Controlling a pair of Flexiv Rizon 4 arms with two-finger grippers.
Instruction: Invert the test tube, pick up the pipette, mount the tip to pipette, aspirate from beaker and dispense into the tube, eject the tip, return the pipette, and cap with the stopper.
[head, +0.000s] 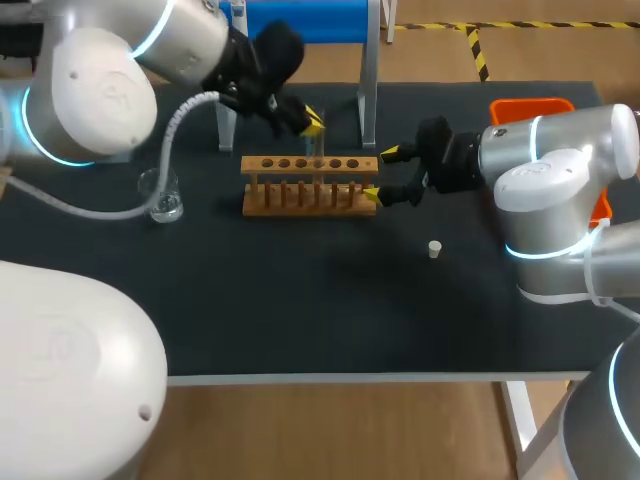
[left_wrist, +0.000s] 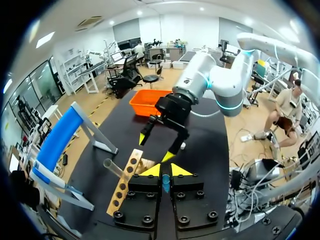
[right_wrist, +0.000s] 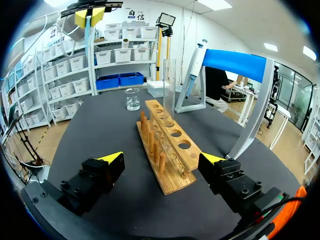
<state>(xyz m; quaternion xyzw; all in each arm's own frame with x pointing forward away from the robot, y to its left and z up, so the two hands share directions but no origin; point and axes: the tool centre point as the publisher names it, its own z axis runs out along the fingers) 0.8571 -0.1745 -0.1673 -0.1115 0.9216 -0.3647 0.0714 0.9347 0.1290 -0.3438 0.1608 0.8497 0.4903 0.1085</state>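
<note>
One step at most looks done to me: the test tube (right_wrist: 169, 87) stands mouth-up in the rack (right_wrist: 180, 155) ahead of my spread right gripper (right_wrist: 161, 158) and just beside my left gripper (left_wrist: 165, 171), its fingers closed on something thin, while the pipette (right_wrist: 195, 60), beaker (right_wrist: 132, 99) and stopper (head: 435, 249) wait untouched.

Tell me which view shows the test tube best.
The right wrist view: the test tube stands upright in the rack, clear along its whole length. The left wrist view shows it smaller, at the rack's side; in the head view it is barely discernible.
</note>
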